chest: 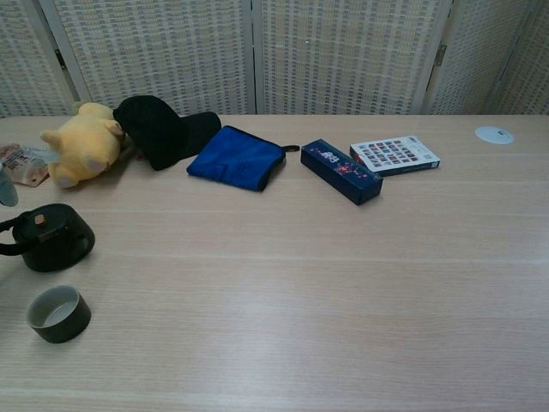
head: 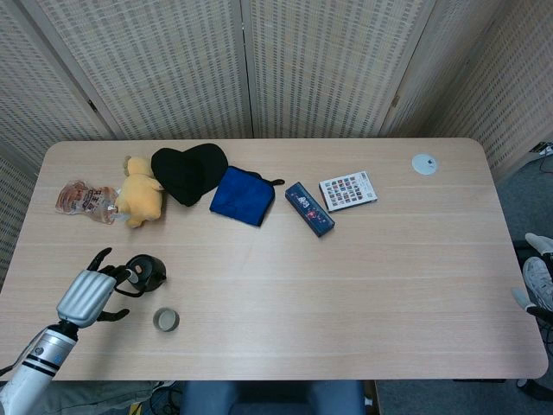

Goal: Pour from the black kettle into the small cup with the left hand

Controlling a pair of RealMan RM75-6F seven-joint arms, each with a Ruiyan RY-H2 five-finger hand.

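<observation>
The black kettle (head: pixel 148 271) stands near the table's front left, its loop handle pointing left. The same kettle (chest: pixel 53 238) shows at the left edge of the chest view. The small dark cup (head: pixel 166 320) sits upright just in front of the kettle, also seen as the cup (chest: pixel 58 313) in the chest view. My left hand (head: pixel 90 290) hovers right beside the handle with its fingers spread and nothing held; whether it touches the handle I cannot tell. One fingertip (chest: pixel 5 185) of it pokes in from the chest view's left edge. My right hand (head: pixel 536 278) lies off the table's right edge, fingers apart and empty.
Along the back left lie a snack packet (head: pixel 83 200), a yellow plush toy (head: pixel 138 195), a black cap (head: pixel 188 171) and a blue cloth (head: pixel 243 194). A dark blue box (head: pixel 309 208), a patterned card box (head: pixel 348 189) and a white disc (head: pixel 423 163) lie further right.
</observation>
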